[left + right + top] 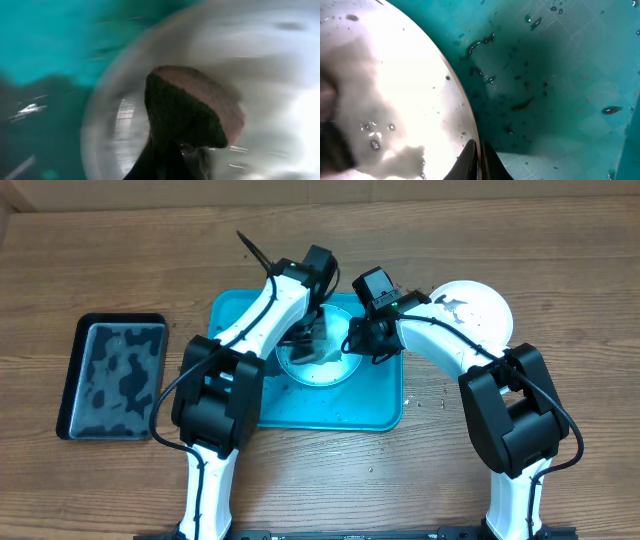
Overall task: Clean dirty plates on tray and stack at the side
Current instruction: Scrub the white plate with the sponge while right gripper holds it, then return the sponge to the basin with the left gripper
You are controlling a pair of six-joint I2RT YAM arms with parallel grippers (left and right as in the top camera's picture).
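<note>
A pale plate (318,363) lies in the turquoise tray (300,412). My left gripper (316,330) is over it, shut on a brown sponge (195,105) with a dark green face, which presses on the plate (280,60); the left wrist view is blurred. My right gripper (352,340) is at the plate's right edge, its jaws shut on the rim (479,160). The plate (385,90) looks wet, with small drops and specks. Another white plate (478,310) with black smears sits on the table to the right of the tray.
A smaller black tray (110,375) with a blotchy surface lies at the left of the table. Black specks and smears dot the tray floor (560,75). A few crumbs (435,395) lie on the wood by the tray's right edge.
</note>
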